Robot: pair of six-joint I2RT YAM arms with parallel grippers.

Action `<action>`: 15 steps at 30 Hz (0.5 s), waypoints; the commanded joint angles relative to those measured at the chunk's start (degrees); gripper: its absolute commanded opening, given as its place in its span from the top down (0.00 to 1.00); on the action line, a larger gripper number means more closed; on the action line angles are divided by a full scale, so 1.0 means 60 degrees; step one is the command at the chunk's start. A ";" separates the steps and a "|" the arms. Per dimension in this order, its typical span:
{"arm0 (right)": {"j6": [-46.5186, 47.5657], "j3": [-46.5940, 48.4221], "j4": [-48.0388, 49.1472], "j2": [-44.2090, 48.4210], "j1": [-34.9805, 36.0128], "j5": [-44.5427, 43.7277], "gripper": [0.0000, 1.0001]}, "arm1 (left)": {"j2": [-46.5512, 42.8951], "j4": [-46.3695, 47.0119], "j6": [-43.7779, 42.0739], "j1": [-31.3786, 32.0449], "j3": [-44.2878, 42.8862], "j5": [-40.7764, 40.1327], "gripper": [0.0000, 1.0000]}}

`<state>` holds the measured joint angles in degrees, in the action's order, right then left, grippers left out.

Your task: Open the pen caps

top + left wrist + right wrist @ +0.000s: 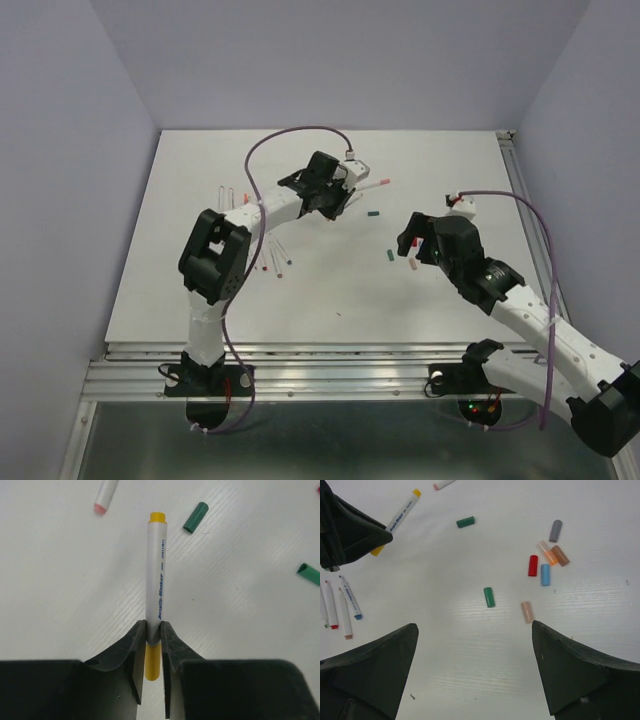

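Note:
My left gripper [153,630] is shut on a white pen [156,575], held above the table. The jaws pinch the barrel just where its long yellow cap [152,662] begins, and the cap lies back between the fingers. The far end carries a short yellow plug [157,517]. From above, the left gripper [338,190] is at the table's middle back. My right gripper [475,625] stands wide open with nothing in it, over bare table right of centre. Loose caps lie ahead of it: two green [489,597] [465,522], red [533,565], blue [545,574] and pale pink [527,612].
Orange [547,552], brown [560,555] and grey [555,530] caps lie beside the red one. Uncapped pens [345,605] lie in a row to the left, near the left arm [215,255]. Another pen with a pink tip [106,495] lies beyond the held one.

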<state>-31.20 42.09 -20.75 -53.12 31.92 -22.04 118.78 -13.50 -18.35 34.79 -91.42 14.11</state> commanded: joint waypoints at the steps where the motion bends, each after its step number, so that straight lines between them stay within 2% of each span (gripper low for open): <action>1: 0.0146 -0.0363 0.0953 0.0664 -0.0032 0.0815 0.00 | -0.2333 0.2729 0.2322 -0.0055 0.1610 -0.0857 1.00; 2: 0.0161 -0.0436 0.1084 0.0868 -0.0047 0.0991 0.00 | -0.2960 0.3371 0.3399 -0.0041 0.2324 -0.1263 1.00; 4: 0.0395 -0.0554 0.1304 0.1045 -0.0032 0.1518 0.00 | -0.3578 0.3989 0.4488 -0.0041 0.3045 -0.1487 1.00; 5: 0.0439 -0.0598 0.1654 0.1104 -0.0047 0.2188 0.00 | -0.4219 0.4645 0.5538 -0.0041 0.3832 -0.1661 1.00; 8: 0.0527 -0.1007 0.2779 0.1222 -0.0047 0.3903 0.00 | -0.5306 0.5790 0.7446 -0.0055 0.5182 -0.2116 1.00; 9: 0.0440 -0.1197 0.3104 0.1179 -0.0047 0.4764 0.00 | -0.6020 0.6954 0.8772 -0.0012 0.6246 -0.2175 1.00; 10: 0.0396 -0.1271 0.3383 0.1135 -0.0032 0.5222 0.00 | -0.6346 0.7445 0.9221 0.0018 0.6692 -0.2219 1.00; 11: 0.0352 -0.1359 0.4314 0.1033 -0.0047 0.5720 0.00 | -0.6915 0.7885 1.0023 0.0090 0.7320 -0.2611 1.00; 12: 0.0090 -0.1461 0.4700 0.0800 -0.0032 0.6609 0.00 | -0.7211 0.7889 1.0350 0.0367 0.7558 -0.3659 1.00; 13: -0.0043 -0.1448 0.5066 0.0797 -0.0032 0.6618 0.00 | -0.7475 0.7904 1.0658 0.0558 0.7792 -0.3670 1.00; 14: -0.0204 -0.1448 0.5766 0.0449 -0.0032 0.7372 0.00 | -0.7971 0.7889 1.0878 0.0719 0.8186 -0.4699 1.00; 15: -0.0365 -0.1433 0.6121 0.0272 -0.0032 0.7728 0.00 | -0.8208 0.7889 1.0982 0.0953 0.8335 -0.5145 1.00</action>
<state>-30.72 34.24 -0.73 -48.71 31.92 8.95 76.14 24.75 33.43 36.23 -45.95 -2.72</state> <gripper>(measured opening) 0.999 0.254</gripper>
